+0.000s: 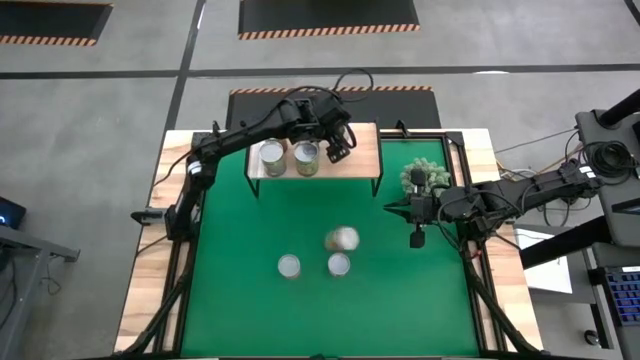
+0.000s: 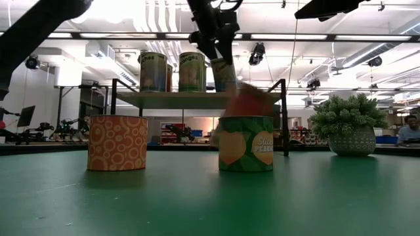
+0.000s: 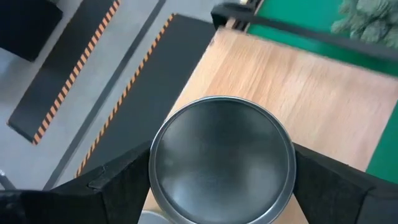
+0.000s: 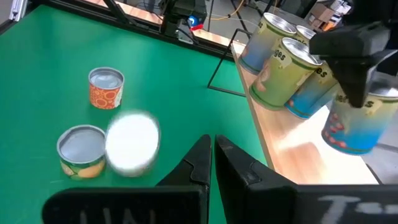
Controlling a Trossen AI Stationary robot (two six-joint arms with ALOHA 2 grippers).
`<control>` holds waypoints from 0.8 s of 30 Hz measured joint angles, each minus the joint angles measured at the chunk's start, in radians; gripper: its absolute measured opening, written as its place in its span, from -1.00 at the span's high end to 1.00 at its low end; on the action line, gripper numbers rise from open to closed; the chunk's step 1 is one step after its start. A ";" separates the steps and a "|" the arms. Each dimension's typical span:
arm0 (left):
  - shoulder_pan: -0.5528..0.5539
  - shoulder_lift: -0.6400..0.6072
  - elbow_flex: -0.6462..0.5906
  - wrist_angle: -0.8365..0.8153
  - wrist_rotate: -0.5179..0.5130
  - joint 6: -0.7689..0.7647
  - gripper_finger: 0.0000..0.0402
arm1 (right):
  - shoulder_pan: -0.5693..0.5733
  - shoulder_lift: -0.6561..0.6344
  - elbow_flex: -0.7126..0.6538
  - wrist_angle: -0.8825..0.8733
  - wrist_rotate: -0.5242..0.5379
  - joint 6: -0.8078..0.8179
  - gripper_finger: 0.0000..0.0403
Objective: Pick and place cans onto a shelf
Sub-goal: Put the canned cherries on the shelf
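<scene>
1. Nearest the front of the green mat (image 1: 240, 290) stand two upright cans: one with an orange patterned label (image 1: 289, 265) and, just beside it, one with a green peach label (image 1: 339, 264).
2. Slightly behind these, a third can (image 1: 343, 239) shows only as a blur, so how it lies cannot be told.
3. Right of the mat's middle, the right gripper (image 1: 417, 239) hangs over the green surface with its fingers (image 4: 199, 163) pressed together, holding nothing.
4. Just behind that arm, a spiky pale-green plant (image 1: 428, 176) sits near the mat's far right corner.
5. Along the far edge stands the shelf (image 1: 365, 150), a light wooden plank on thin black legs.
6. On the shelf's left part, two cans (image 1: 271, 156) stand upright, side by side and nearly touching, with more cans behind them.
7. Beside them, over the shelf's middle, the left gripper (image 1: 339, 146) holds another can (image 3: 222, 158), its fingers (image 3: 118, 186) spread wide against the can's two sides.
8. Whether this held can (image 2: 224, 73) touches the plank cannot be told.
</scene>
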 joint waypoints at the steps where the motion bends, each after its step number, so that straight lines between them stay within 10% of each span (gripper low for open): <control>1: -0.003 -0.003 0.000 0.010 0.000 0.000 -0.60 | 0.000 0.000 0.000 0.000 0.000 0.000 0.96; 10: -0.201 -0.032 0.000 0.016 -0.024 -0.005 -0.54 | 0.000 0.000 0.000 -0.050 0.001 0.047 0.96; 24: -0.679 -0.100 -0.006 -0.385 -0.483 -0.302 -0.57 | 0.000 0.000 -0.013 -0.053 0.000 0.115 0.96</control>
